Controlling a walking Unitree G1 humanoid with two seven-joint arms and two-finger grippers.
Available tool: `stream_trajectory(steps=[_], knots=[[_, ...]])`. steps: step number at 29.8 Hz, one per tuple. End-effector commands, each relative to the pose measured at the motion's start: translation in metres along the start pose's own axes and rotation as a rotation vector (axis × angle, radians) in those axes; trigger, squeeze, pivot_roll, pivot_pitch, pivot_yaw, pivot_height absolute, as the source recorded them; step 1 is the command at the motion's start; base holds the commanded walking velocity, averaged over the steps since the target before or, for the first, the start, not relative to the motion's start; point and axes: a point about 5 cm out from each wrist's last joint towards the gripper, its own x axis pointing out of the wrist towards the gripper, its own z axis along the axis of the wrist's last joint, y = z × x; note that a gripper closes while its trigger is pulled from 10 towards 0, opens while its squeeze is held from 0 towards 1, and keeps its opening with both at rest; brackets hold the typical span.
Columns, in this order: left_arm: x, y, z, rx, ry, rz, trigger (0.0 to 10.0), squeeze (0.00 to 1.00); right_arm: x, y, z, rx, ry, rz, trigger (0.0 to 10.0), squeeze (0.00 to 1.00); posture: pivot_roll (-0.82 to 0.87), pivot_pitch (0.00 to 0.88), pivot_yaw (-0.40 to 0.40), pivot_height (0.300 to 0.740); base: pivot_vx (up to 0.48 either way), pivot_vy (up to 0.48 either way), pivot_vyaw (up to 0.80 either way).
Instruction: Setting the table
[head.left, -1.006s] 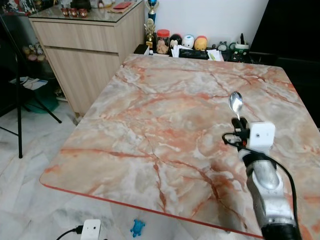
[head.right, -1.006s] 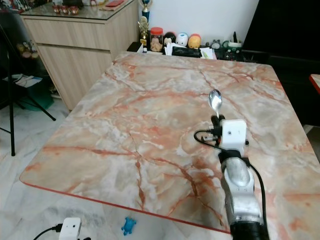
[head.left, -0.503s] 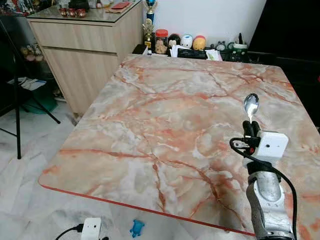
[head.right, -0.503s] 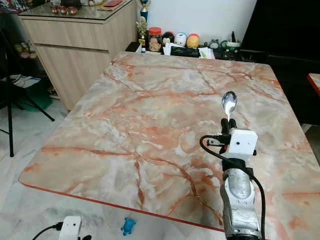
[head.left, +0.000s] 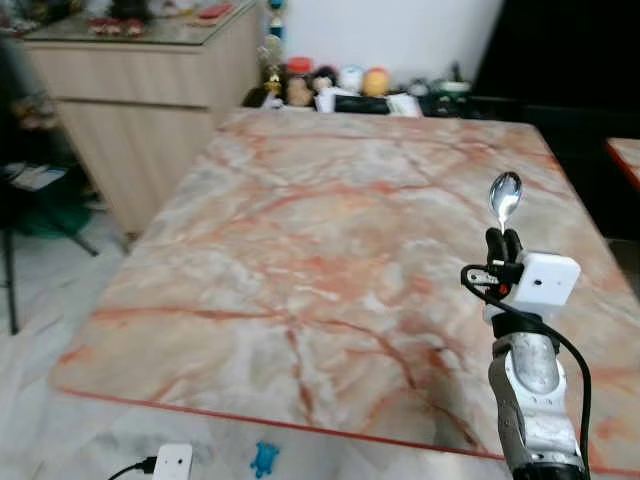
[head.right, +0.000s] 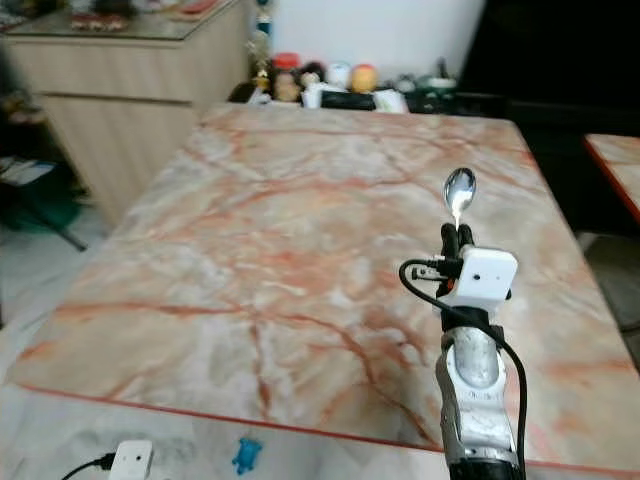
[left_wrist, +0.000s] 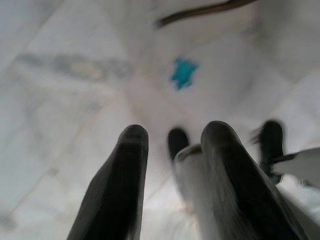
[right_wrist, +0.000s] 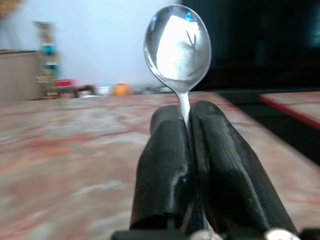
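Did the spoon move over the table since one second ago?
Yes. The spoon, held by the right gripper, has shifted toward the table's right edge.

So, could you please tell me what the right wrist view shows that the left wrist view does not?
The right wrist view shows the right tool shut on a spoon, bowl up, with the marble table and a shelf of small jars and toys behind it. The left wrist view shows the left tool, fingers apart, above the pale tiled floor, where a small blue toy lies. Both look along two black fingers.
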Motion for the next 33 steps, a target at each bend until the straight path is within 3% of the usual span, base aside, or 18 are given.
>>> stream_trajectory(steps=[1,26,33], knots=[[-0.003,0.0039,-0.0127,0.016,0.048,0.006,10.0,0.0,0.0021,0.0038,0.005,0.013,-0.028,0.011,10.0,0.0,0.05,0.0,-0.03,0.736,0.0,-0.24,0.0],[-0.0032,0.0041,-0.0131,0.027,0.049,0.006,10.0,0.0,0.0081,-0.0021,0.0087,-0.003,-0.044,-0.005,10.0,0.0,0.05,0.0,-0.029,0.736,0.0,-0.26,0.0],[-0.0019,0.0007,-0.0087,0.024,0.03,-0.002,10.0,0.0,0.0094,-0.0029,0.0101,-0.004,-0.051,-0.005,10.0,0.0,0.05,0.0,-0.031,0.736,0.0,-0.271,-0.78]])
